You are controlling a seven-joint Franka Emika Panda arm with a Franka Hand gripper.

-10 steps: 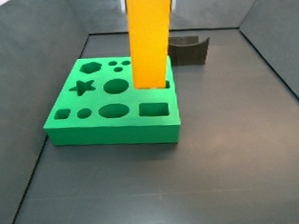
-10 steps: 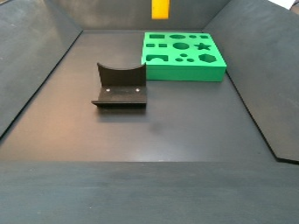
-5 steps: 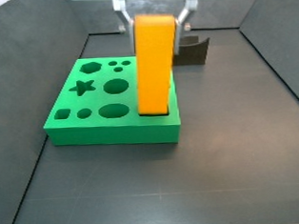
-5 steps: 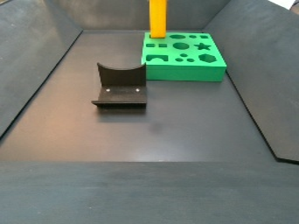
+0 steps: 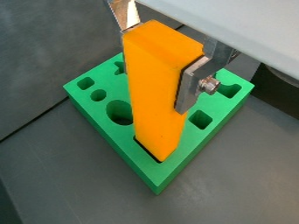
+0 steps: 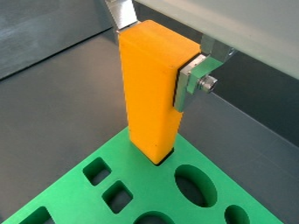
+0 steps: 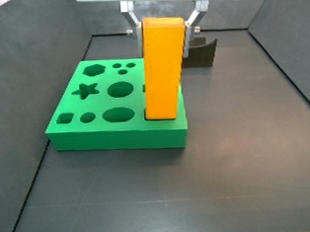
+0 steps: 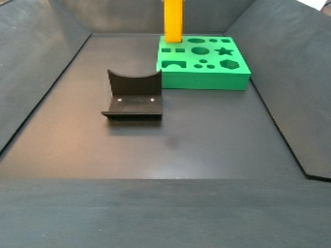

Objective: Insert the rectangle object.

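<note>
Pincer (image 5: 163,48) above the green board (image 5: 233,92), its silver fingers (image 5: 194,83) clamped on the upper sides of the block (image 5: 158,87). Same grip in a wrist view: pincer (image 6: 158,44), finger (image 6: 191,79) flat against the orange face of the block (image 6: 152,87).

Block upright, lower end at the mouth of a hole at a corner of the board (image 6: 140,197), slightly off it and not yet set in; its whole length stands clear above the top face. In a side view the block (image 7: 162,68) rises from the board's near right corner, board (image 7: 99,116) lying flat on the dark surface (image 7: 189,185); pincer (image 7: 162,9) at the frame's top edge. In a side view the block (image 8: 173,19) stands at the board's (image 8: 207,68) far left corner.

Fixture (image 8: 132,95) sits on the surface near the board, apart from it; also visible behind the block (image 7: 201,51).
</note>
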